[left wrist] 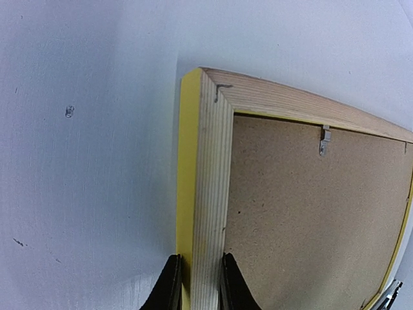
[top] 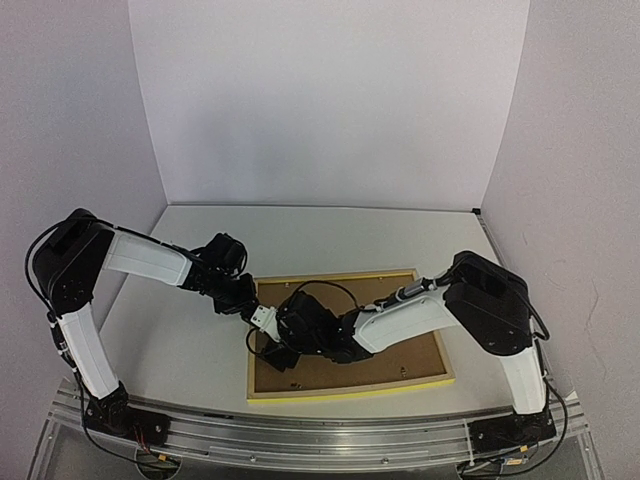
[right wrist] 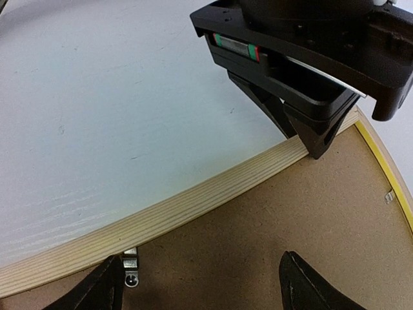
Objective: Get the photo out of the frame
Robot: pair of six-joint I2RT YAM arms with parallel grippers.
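- On the table (top: 180, 340), the frame (top: 350, 388) lies face down: pale wood back up, yellow showing along its outer edges and some inner ones.
- Across its opening sits the brown backing (top: 410, 350), flat and lower than the wood.
- Of the photo I see nothing in any view; I cannot tell whether it lies under the backing.
- At the frame's left side, close to the far corner, my left gripper (top: 240, 295) pinches the wood. In my left wrist view one finger (left wrist: 171, 287) presses the yellow outer edge and the other stands on the inner edge by the backing (left wrist: 310, 213), jaws closed tight on the frame (left wrist: 210, 194).
- From my right wrist the same grip shows at the upper right: the left gripper (right wrist: 303, 129) comes down on the wood strip of the frame (right wrist: 193, 200).
- Over the left part of the backing (right wrist: 258, 245) hangs my right gripper (top: 278, 352), jaws spread wide and holding nothing; its fingers (right wrist: 97, 290) are cut off at the bottom of the view.
- Just beside that finger a small metal clip (right wrist: 131, 271) sits at the wood's inner edge; whether the finger touches it I cannot tell.
- A second clip (left wrist: 324, 141) sits at the inner edge of the side beyond the corner.
- White table (right wrist: 97, 97) runs beyond the frame on the left.
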